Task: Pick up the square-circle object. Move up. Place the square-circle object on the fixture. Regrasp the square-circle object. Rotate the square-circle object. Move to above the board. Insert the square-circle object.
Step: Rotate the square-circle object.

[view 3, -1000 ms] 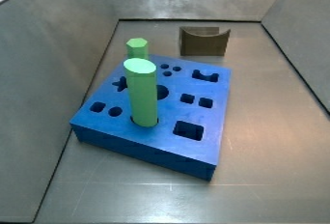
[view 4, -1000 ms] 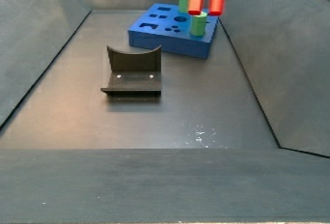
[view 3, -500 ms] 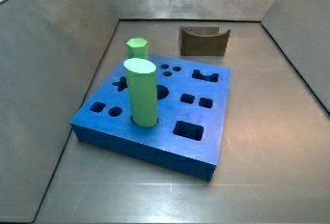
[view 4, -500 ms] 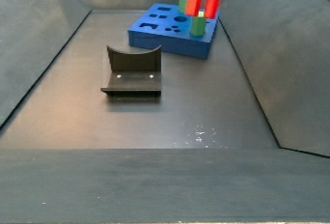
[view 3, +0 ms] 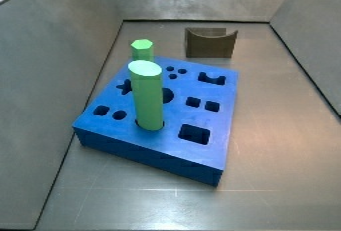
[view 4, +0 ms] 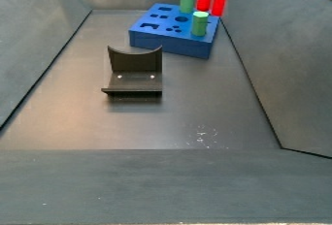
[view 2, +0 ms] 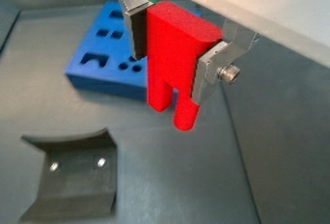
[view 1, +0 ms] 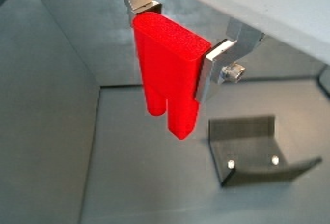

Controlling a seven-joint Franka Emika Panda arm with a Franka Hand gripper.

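A: Change since half a second ago?
B: Red peg has shifted in a side view, high above the blue board. Gripper jaws pinch it, prongs down.
A: Meaning?
B: Likely positioning for insertion; fixture empty.

Claw high up, clamped on peg

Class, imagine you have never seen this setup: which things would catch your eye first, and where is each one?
The bright red two-pronged peg stands out, clamped prongs-down between the gripper's silver fingers, high in the air. Next, the large blue board with shaped cut-out holes on the grey floor, two green cylinders standing upright in it. Apart from it sits the small dark fixture.
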